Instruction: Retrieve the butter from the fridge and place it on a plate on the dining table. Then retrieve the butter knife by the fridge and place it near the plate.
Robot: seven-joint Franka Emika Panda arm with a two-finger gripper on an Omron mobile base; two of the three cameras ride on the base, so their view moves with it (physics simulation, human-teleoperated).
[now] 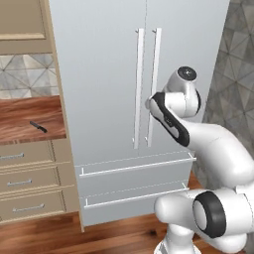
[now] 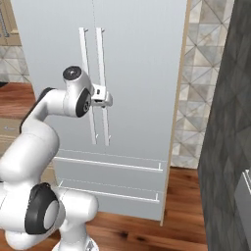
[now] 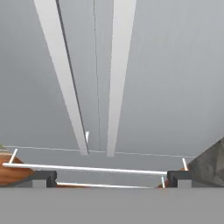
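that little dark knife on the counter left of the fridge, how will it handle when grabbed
The butter knife looks slim and lies flat on the wood counter, so the open gripper would likely find little height to pinch. It probably stays stiff, seems light, and may skid rather than roll if nudged.

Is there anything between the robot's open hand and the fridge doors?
No, just empty air. In the hand view the open gripper points at the shut fridge and its two white handles, nothing in front. The right base view shows the hand close to them.
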